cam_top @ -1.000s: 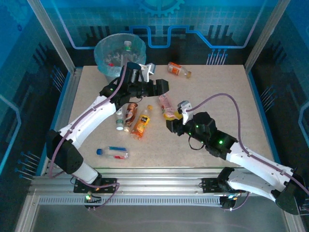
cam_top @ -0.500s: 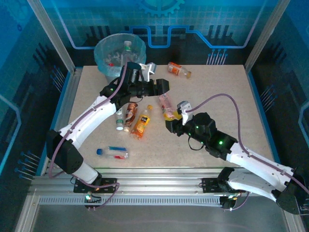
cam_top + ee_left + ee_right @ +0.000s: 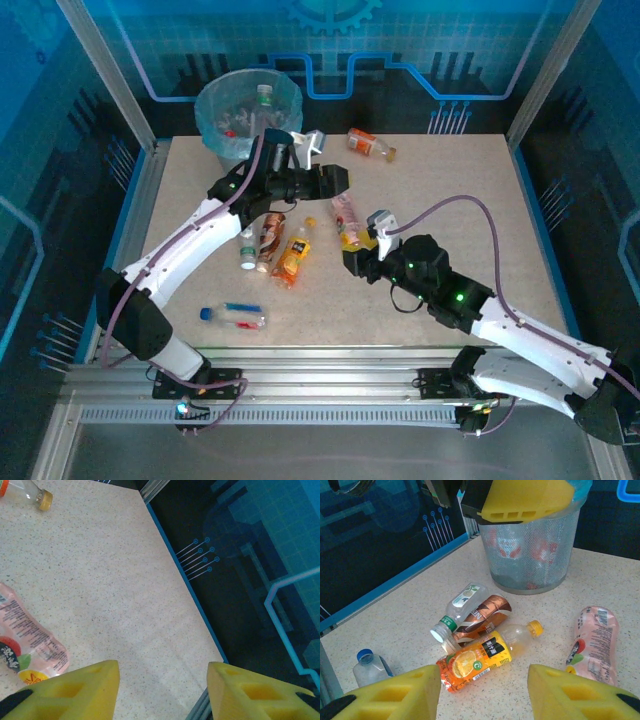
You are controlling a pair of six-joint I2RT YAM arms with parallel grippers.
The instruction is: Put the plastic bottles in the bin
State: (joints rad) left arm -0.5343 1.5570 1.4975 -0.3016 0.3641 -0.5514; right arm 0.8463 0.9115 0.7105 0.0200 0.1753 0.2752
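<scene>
Bottles: a few already in the bin [image 3: 204,118], six loose on the table [image 3: 470,180]. A cluster lies on the arms' side of the bin: green-label bottle [image 3: 461,601], brown bottle [image 3: 485,611], juice bottle [image 3: 479,663], with the pink bottle [image 3: 592,639] off to their right. Blue-cap bottle [image 3: 369,668] is farthest from the bin. Orange-label bottle [image 3: 370,146] lies level with the bin, to its right.

Key relation: juice bottle is straight ahead of the right pincer [image 3: 482,692], between it and the bin. Its long axis slants across the gap, yellow cap toward the bin. Right arm is nearer, so likely its pick. Right pincer is released, nothing between the fingers.

Left pincer [image 3: 163,692] hangs nearer the bin, just beside the pink bottle's bin-side end. It is also released and empty.

Writing: brown label starts "NE", rest unreadable. Juice label shows an orange slice, print too small to read.
</scene>
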